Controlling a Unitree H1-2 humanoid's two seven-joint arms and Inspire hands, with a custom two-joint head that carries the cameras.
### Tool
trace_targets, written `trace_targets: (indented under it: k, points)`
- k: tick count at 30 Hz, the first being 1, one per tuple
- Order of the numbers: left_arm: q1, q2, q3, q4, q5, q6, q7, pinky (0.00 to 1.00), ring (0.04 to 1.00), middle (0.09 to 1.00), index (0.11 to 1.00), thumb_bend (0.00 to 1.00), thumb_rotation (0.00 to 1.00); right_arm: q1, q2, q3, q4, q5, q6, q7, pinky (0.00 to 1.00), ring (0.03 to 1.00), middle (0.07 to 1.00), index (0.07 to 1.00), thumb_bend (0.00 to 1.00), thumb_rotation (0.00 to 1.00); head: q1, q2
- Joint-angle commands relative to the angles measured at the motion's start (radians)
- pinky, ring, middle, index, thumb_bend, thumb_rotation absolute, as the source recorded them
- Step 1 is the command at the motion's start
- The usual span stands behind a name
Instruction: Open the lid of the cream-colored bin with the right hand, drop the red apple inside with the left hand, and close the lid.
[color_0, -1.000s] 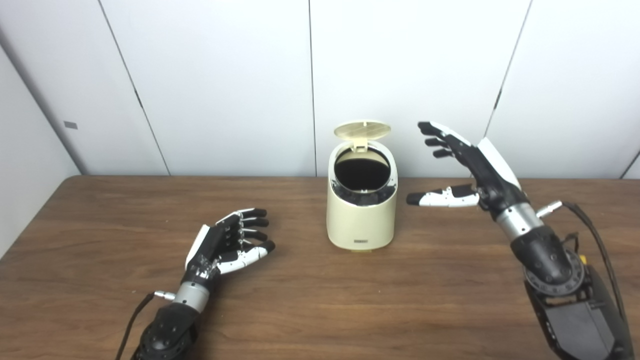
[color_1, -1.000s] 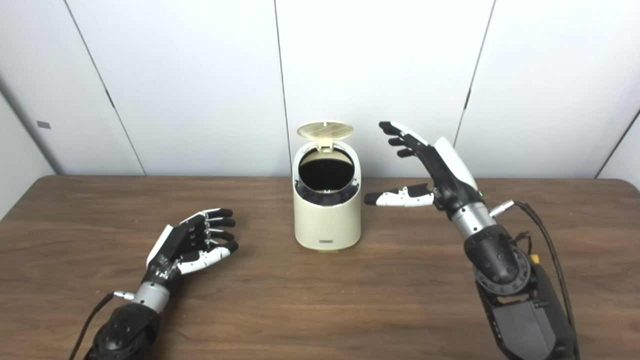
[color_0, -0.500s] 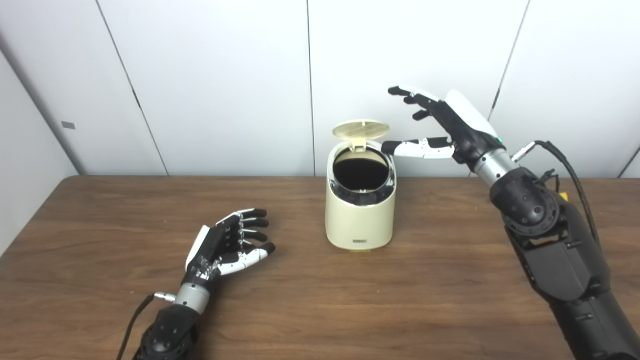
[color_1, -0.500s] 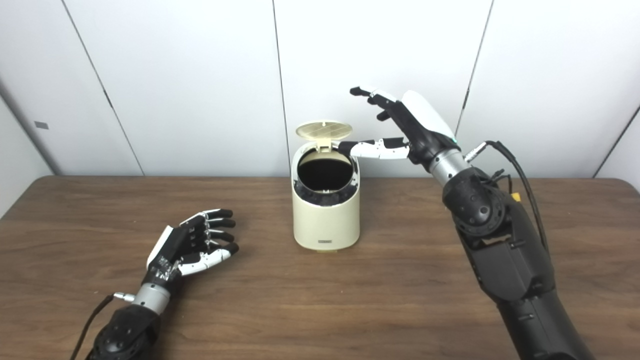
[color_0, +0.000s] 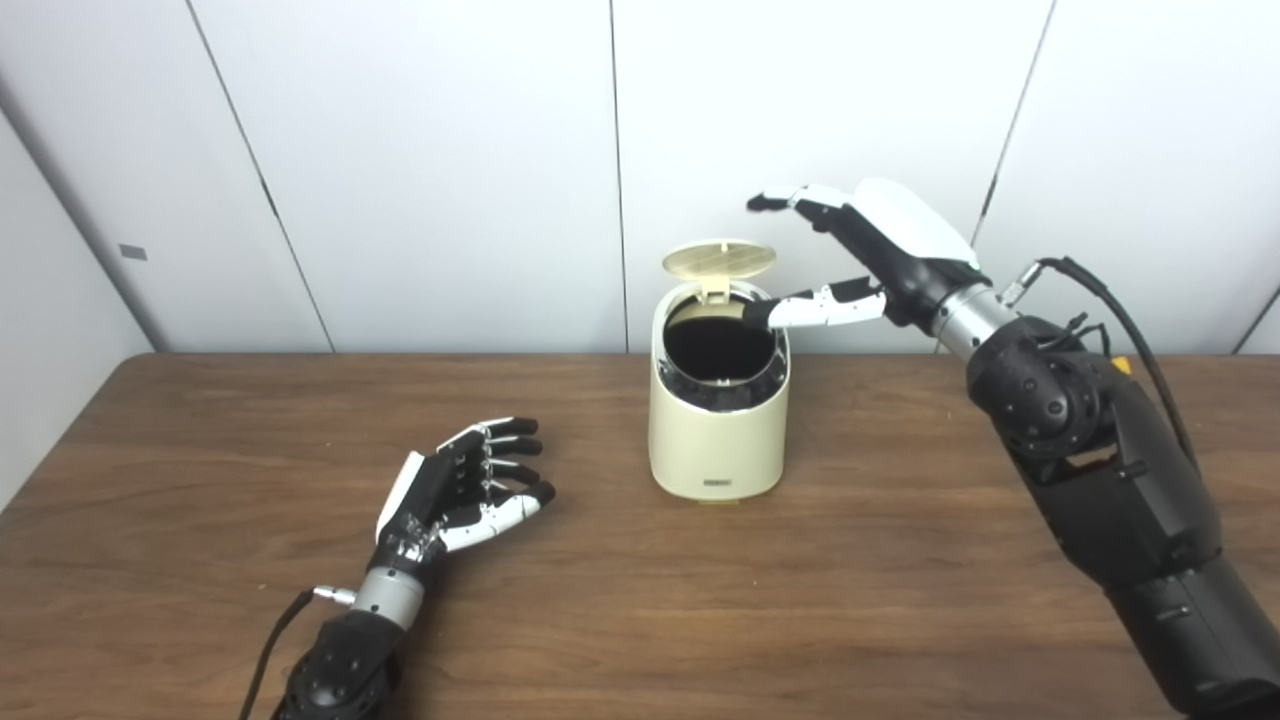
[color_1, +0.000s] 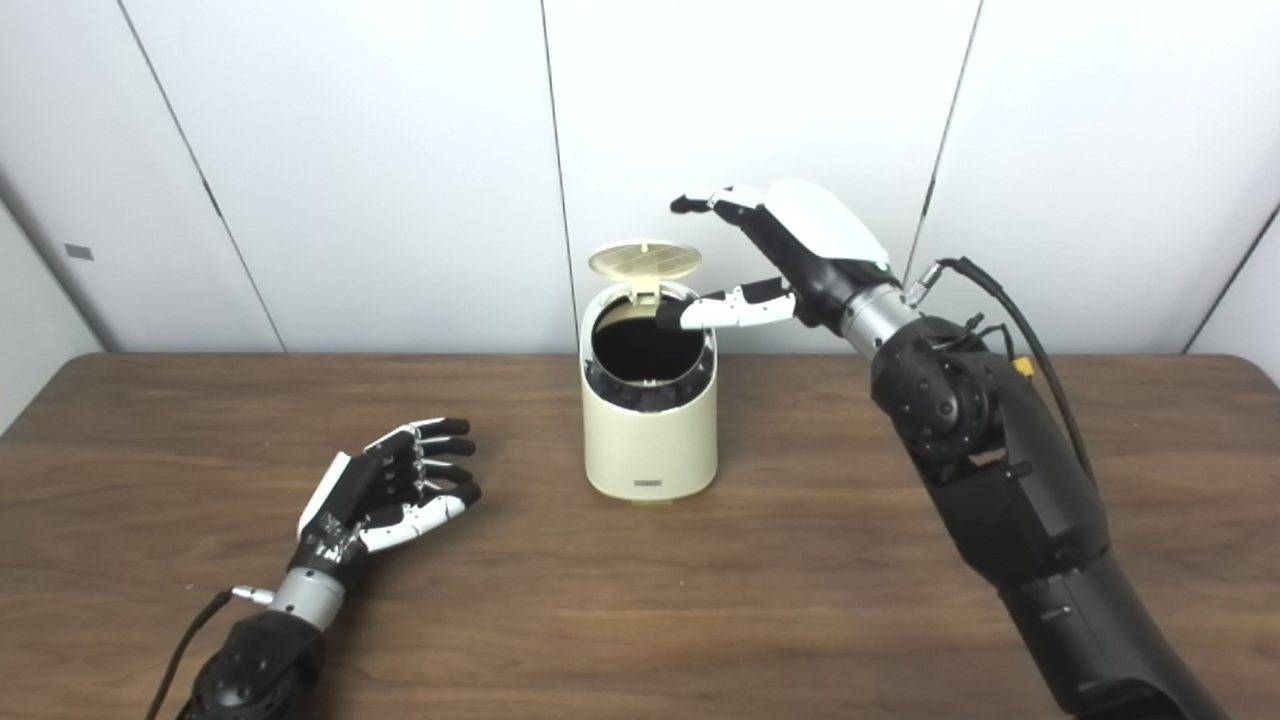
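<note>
A cream-colored bin (color_0: 718, 432) stands at the table's middle with its round lid (color_0: 719, 258) raised upright at the back, showing a dark inside. My right hand (color_0: 870, 245) is open, raised just right of the lid, fingers arching over it and the thumb reaching over the bin's rim. My left hand (color_0: 462, 487) rests open on the table to the bin's left, palm toward the bin, holding nothing. No red apple shows in either view.
The wooden table (color_0: 700, 600) runs to a white panelled wall (color_0: 450, 150) close behind the bin. My right arm (color_0: 1090, 450) rises from the lower right with a black cable (color_0: 1110, 300) looping off the wrist.
My right hand rose a little from its raised place beside the bin and moved left, tipping palm down over the lid. The left hand stayed put; the lid stayed up.
</note>
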Motion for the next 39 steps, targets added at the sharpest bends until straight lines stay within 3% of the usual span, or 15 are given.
trace_targets:
  k: [1,10,19,29,32,39]
  points:
    - [-0.014,-0.003,-0.003,-0.006,0.003,-0.014,-0.002,0.49,0.613,0.710,0.762,0.65,0.13,-0.045,-0.030,-0.010,-0.021,-0.014,-0.036,-0.027,0.87,0.923,0.827,0.794,0.68,0.69,0.001,0.000]
    - [-0.019,-0.010,0.000,0.000,0.000,-0.016,0.001,0.48,0.614,0.704,0.757,0.67,0.15,-0.024,-0.052,-0.003,-0.051,-0.030,-0.075,-0.010,0.94,0.972,0.840,0.809,0.71,0.76,0.020,0.008]
    - [-0.021,-0.011,0.000,0.004,0.010,-0.030,0.007,0.47,0.603,0.702,0.752,0.67,0.17,-0.007,-0.063,0.005,-0.071,-0.046,-0.138,-0.006,1.00,0.973,0.816,0.801,0.71,0.75,0.023,0.016]
    - [-0.021,-0.008,0.000,-0.002,0.016,-0.027,0.010,0.46,0.609,0.704,0.754,0.67,0.16,-0.004,-0.066,0.015,-0.095,-0.037,-0.170,0.025,0.97,0.962,0.804,0.798,0.68,0.71,0.023,0.023]
    - [-0.021,-0.007,0.000,-0.007,0.019,-0.019,0.013,0.46,0.610,0.703,0.753,0.68,0.16,-0.004,-0.069,0.024,-0.104,-0.056,-0.189,0.028,0.91,0.944,0.796,0.792,0.67,0.69,0.023,0.023]
    - [-0.020,-0.005,0.003,-0.021,0.025,0.004,0.015,0.48,0.622,0.707,0.754,0.67,0.16,0.004,-0.062,0.032,-0.143,-0.062,-0.164,0.078,0.93,0.959,0.800,0.795,0.66,0.67,0.026,0.032]
